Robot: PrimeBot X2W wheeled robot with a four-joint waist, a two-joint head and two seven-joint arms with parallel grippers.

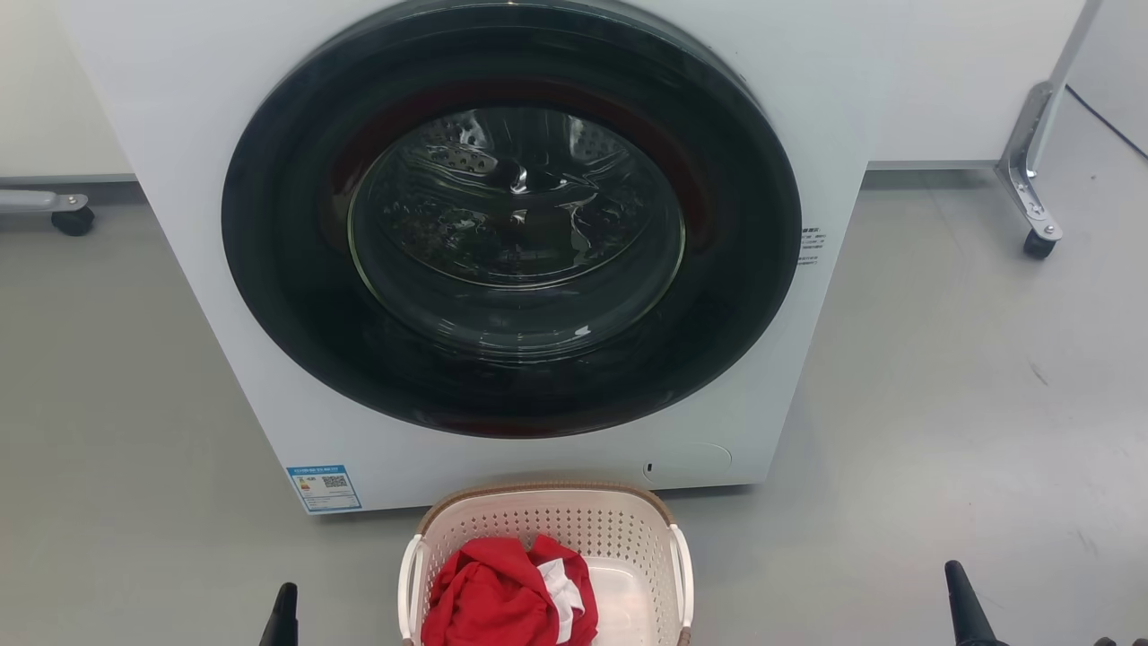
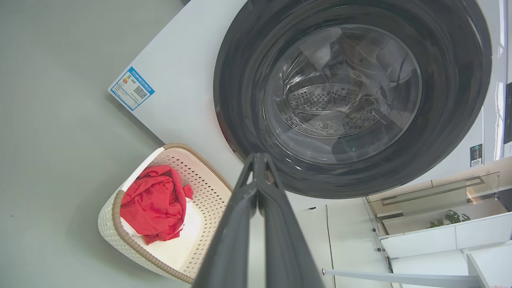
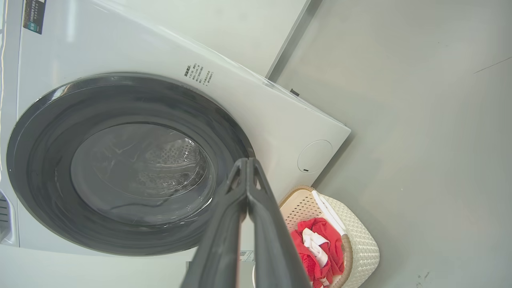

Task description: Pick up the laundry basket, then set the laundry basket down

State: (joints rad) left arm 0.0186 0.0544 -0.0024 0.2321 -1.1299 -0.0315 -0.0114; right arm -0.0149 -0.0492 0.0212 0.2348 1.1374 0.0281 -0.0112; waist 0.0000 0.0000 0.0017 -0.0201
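Between our two claws, on the floor just before the washing machine (image 1: 170, 135), sits the laundry basket (image 1: 556, 523) holding red cloth (image 1: 489, 592). Its long axis seemingly runs along the machine's front. Both claws are clenched on nothing. Our left claw (image 1: 285, 612) lies nearer a handle; our right claw (image 1: 958, 588) is well apart.
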